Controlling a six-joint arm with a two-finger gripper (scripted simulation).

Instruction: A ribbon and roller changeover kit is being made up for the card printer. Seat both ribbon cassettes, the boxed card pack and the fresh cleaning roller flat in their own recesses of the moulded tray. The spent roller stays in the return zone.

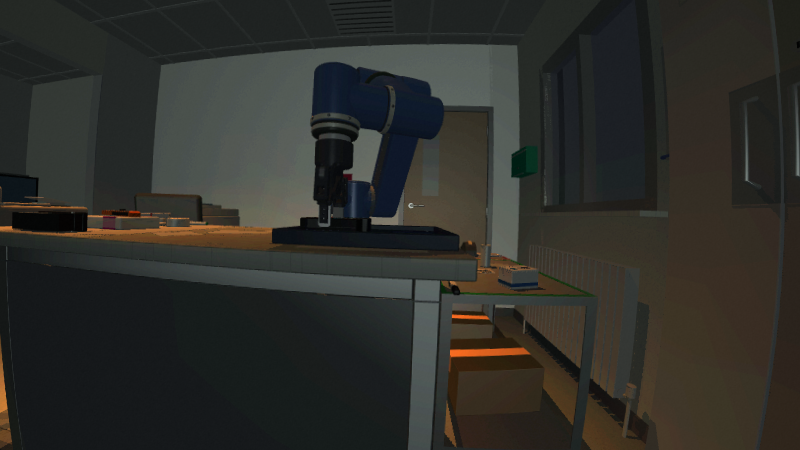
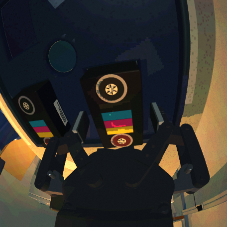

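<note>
A black ribbon cassette (image 2: 115,104) with teal, red and yellow bands lies in the dark moulded tray (image 1: 366,235), directly below my gripper. A second ribbon cassette (image 2: 39,115) of the same look lies in the tray to its left. A round teal recess (image 2: 62,56) sits further up the tray. The tray rests at the right end of the bench. In the side camera the cassettes show as a low black block (image 1: 335,224) on the tray. My gripper (image 2: 119,119) straddles the middle cassette and stands open, holding nothing.
A low black box (image 1: 49,219) and several small items (image 1: 131,220) lie at the far left of the bench. A lower side table (image 1: 517,282) with a small white box stands to the right, past the bench edge. Cardboard boxes (image 1: 495,378) sit under it.
</note>
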